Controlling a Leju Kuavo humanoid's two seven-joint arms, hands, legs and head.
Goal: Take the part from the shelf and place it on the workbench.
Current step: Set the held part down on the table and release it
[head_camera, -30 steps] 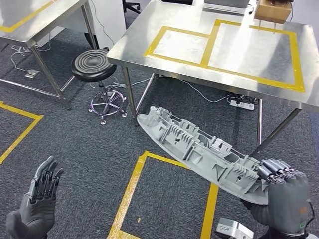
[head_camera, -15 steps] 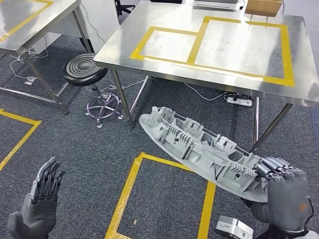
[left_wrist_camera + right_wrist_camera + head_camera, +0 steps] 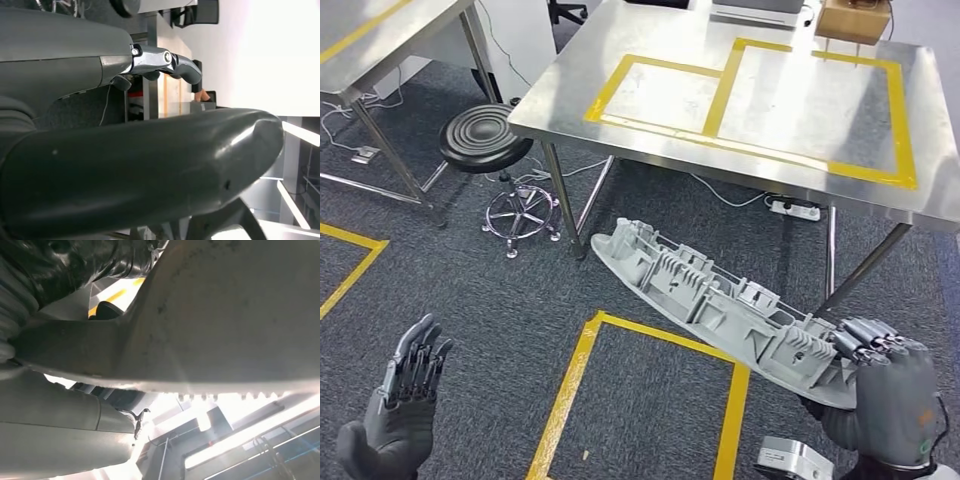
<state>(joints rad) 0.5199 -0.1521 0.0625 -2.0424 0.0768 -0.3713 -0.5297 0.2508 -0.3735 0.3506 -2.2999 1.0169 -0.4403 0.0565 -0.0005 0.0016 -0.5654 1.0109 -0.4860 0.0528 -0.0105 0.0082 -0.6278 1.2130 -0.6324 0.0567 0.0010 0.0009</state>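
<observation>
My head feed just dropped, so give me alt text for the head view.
The right robot hand holds one end of a long grey ribbed part above the carpet, short of the steel workbench with yellow tape. The left robot hand is open and empty.

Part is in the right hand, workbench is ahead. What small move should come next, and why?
Probably step closer to the workbench. The right hand grips the long grey part by one end, its far end short of the bench edge and below the top. The left hand is free, so reaching now seems premature.
</observation>
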